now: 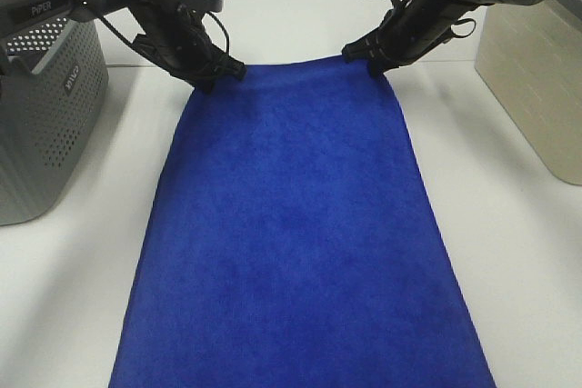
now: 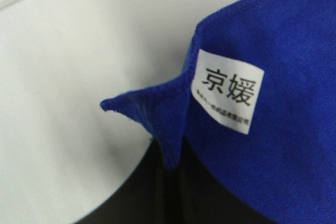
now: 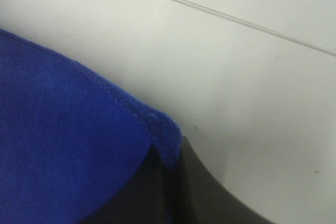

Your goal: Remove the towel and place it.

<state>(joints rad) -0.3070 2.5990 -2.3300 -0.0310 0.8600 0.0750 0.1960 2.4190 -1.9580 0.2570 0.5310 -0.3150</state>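
View: exterior high, clock directions taken from the middle of that picture.
Towel: the towel (image 1: 300, 233) is royal blue and plush, spread lengthways over the white table (image 1: 509, 252) from 12 o'clock down to 6 o'clock, where it runs off the picture's edge.
Towel shape: narrow at the far edge, broad at the near end; the surface looks smooth, with no folds that I can make out.
Left gripper: the left gripper (image 1: 218, 74) is at 11 o'clock, at the towel's far left corner; fingers closed tight, pinching that corner.
Left wrist check: the blue corner is drawn to a point and goes down between the dark jaws; a white tag (image 2: 227, 92) with black characters sits on the cloth just beside the pinch.
Right gripper: the right gripper (image 1: 368, 61) is at 1 o'clock, at the far right corner; fingers closed tight on the cloth.
Right wrist check: the stitched hem turns at the corner and is nipped between the dark jaws, with white table behind.
Far edge: runs between the two grippers, dipping slightly in the middle.
Surroundings: perforated grey basket (image 1: 41, 106) at 9 o'clock, apart from the towel; beige bin (image 1: 536, 70) at 2 o'clock, also apart.
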